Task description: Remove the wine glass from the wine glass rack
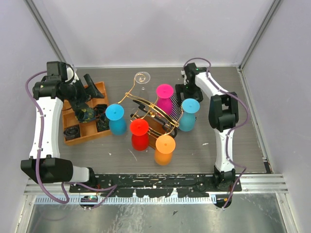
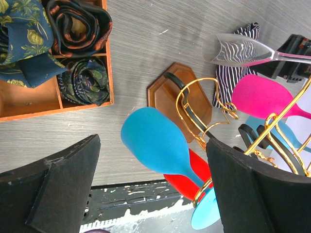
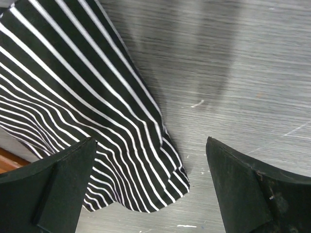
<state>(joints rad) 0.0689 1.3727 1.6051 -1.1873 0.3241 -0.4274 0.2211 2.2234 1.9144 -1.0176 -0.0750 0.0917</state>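
The wine glass rack [image 1: 148,110], gold wire on a brown wooden base [image 2: 167,92], stands mid-table with several wine glasses hanging bowl-down from it. They are blue [image 1: 115,114], red [image 1: 139,128], orange [image 1: 165,144], magenta [image 1: 164,92], light blue [image 1: 190,107] and clear [image 1: 142,77]. My left gripper [image 1: 90,94] hovers open over the orange tray, left of the rack. In the left wrist view the blue glass [image 2: 160,145] shows between its fingers [image 2: 63,184], untouched. My right gripper [image 1: 187,91] is open behind the rack, above a striped cloth [image 3: 87,97].
An orange compartment tray [image 1: 99,90] with rolled patterned fabrics [image 2: 80,22] sits at the left. The black-and-white striped cloth [image 2: 228,77] lies under the rack's far side. White walls enclose the table; a metal rail runs along the near edge.
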